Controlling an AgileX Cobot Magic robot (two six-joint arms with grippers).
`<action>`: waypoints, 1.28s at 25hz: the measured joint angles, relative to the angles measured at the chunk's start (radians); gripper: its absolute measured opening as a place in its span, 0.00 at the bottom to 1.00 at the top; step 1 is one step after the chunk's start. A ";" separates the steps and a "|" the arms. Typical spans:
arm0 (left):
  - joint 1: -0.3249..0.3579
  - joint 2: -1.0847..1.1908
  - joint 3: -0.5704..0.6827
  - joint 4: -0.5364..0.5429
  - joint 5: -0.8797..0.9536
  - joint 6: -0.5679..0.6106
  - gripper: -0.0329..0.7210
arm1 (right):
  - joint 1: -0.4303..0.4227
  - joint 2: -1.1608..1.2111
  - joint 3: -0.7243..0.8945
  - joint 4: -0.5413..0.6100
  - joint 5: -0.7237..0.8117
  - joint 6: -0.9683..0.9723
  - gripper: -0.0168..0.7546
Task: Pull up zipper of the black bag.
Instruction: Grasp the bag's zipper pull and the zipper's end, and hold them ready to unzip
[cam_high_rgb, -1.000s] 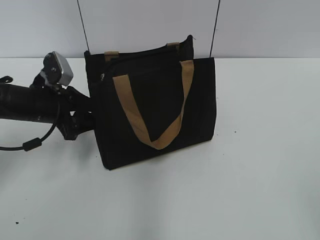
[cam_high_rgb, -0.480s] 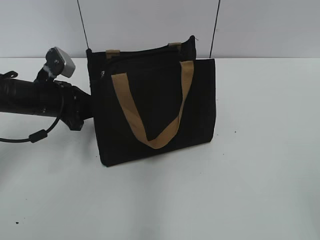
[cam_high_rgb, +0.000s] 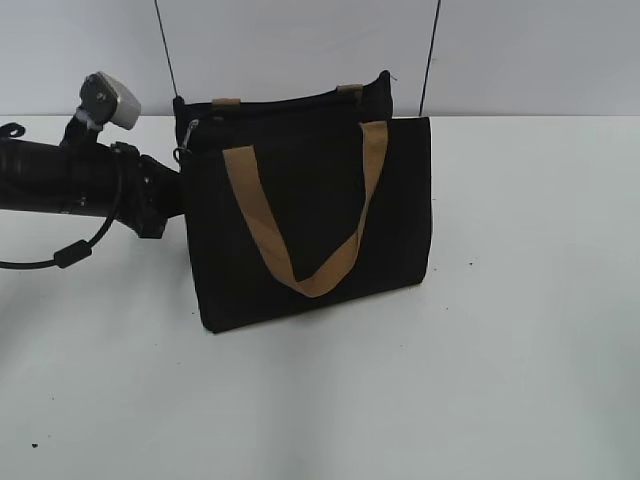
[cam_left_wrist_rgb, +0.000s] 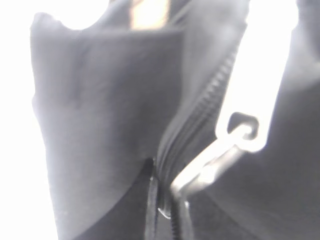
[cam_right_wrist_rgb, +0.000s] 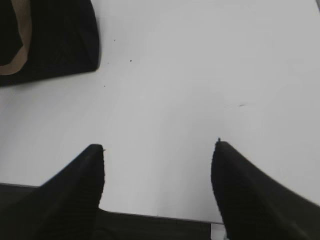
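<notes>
On the white table (cam_high_rgb: 520, 380) in the exterior view, the black bag (cam_high_rgb: 310, 220) stands upright near the middle, its tan strap handle (cam_high_rgb: 305, 225) hanging in a V across the front panel. The left arm (cam_high_rgb: 70, 180) reaches in level from the left, its end against the bag's upper left edge, where the silvery zipper pull (cam_high_rgb: 185, 140) shows; the jaws are hidden there.

In the left wrist view, very close and blurred, the zipper (cam_left_wrist_rgb: 200, 125) runs up the dark fabric with its metal pull tab (cam_left_wrist_rgb: 220, 155) sticking out; I cannot tell how the jaws stand.

In the right wrist view, the right gripper (cam_right_wrist_rgb: 157, 185) hovers over bare table, jaws wide apart, the bag's corner well away at upper left
</notes>
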 joint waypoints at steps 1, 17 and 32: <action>0.000 -0.009 0.000 0.000 0.001 -0.017 0.09 | 0.000 0.059 -0.034 0.018 0.000 -0.027 0.67; 0.005 -0.091 0.000 0.086 0.047 -0.129 0.09 | 0.107 0.809 -0.480 0.312 -0.010 -0.379 0.46; 0.006 -0.093 0.000 0.108 0.079 -0.150 0.09 | 0.498 1.388 -0.998 0.323 -0.044 -0.757 0.45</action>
